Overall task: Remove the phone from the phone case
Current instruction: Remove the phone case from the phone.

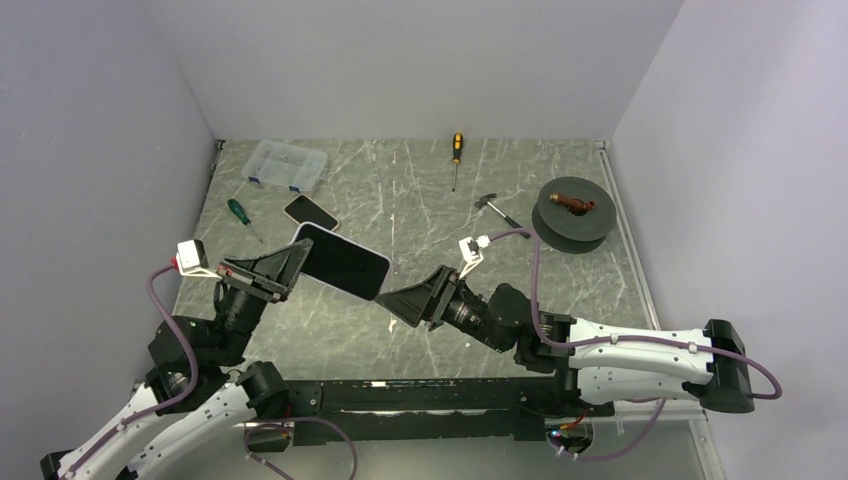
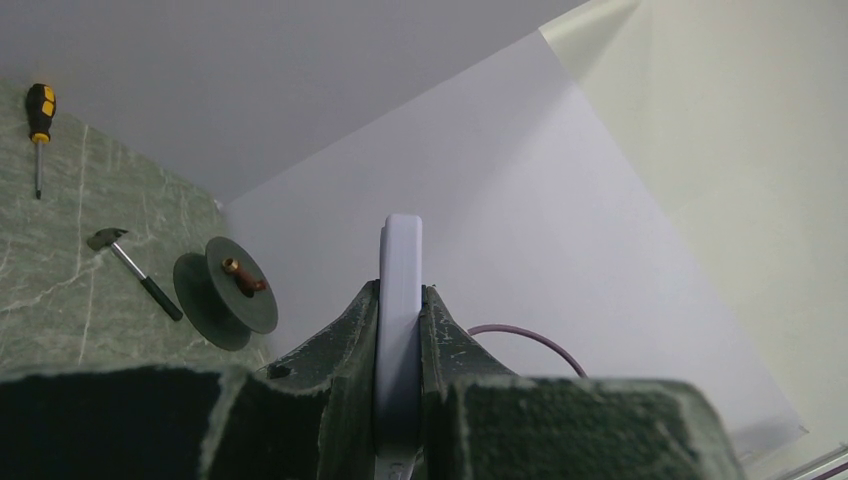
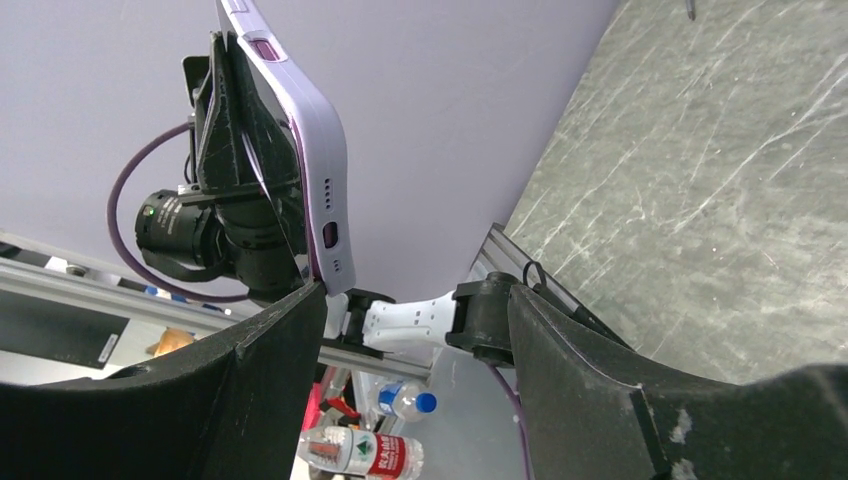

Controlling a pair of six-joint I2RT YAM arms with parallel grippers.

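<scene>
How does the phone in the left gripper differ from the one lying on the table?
The held phone is up in the air, clamped at one end by the left gripper; the table phone lies flat, untouched. The held phone wears a lilac case and looks larger; the table phone looks smaller. Both show dark screens facing up.

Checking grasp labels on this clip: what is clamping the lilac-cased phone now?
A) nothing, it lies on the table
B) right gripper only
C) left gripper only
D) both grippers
C: the left gripper is shut on the lilac-cased phone, while the right gripper has its jaws open beside the phone's free end.
</scene>
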